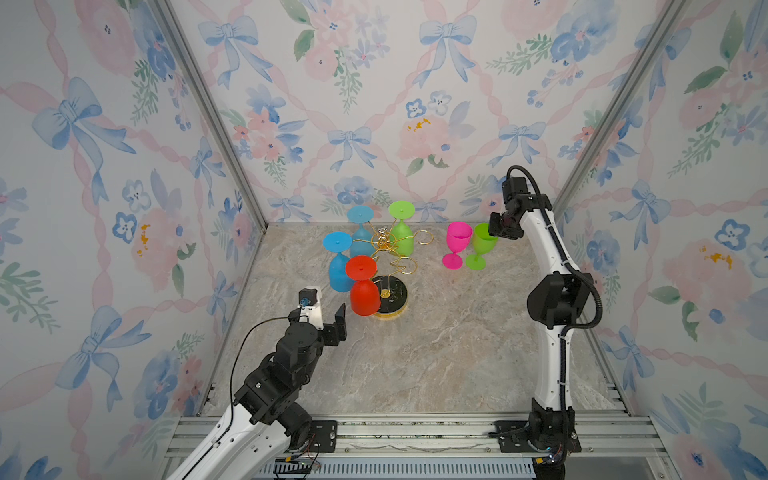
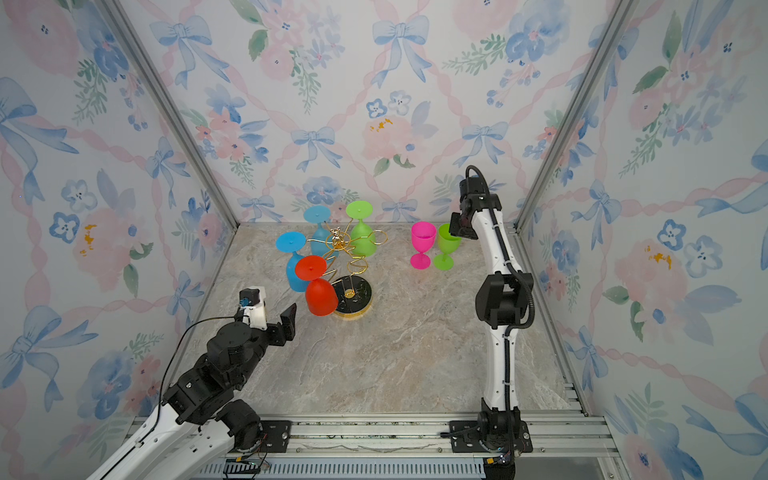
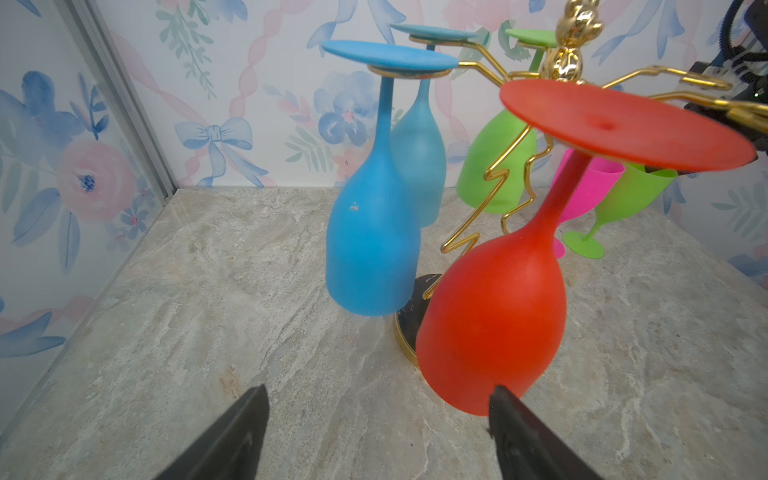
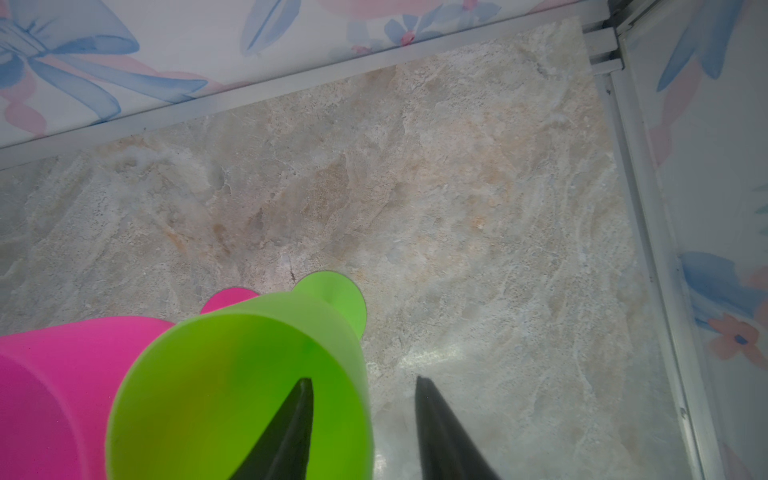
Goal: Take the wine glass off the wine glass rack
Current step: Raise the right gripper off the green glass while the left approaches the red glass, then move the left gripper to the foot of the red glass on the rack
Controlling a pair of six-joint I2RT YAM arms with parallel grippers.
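While the right fingers (image 4: 291,436) stand spread astride the rim of the upright green glass (image 4: 232,395), the left fingers (image 3: 232,440) stand spread near the red glass (image 3: 494,316) on the rack (image 1: 383,241)

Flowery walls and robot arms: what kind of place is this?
Probably a robot test booth: wallpaper panels in metal frames, two robot arms bolted to a rail, a marble-look tabletop with a wine glass rack.
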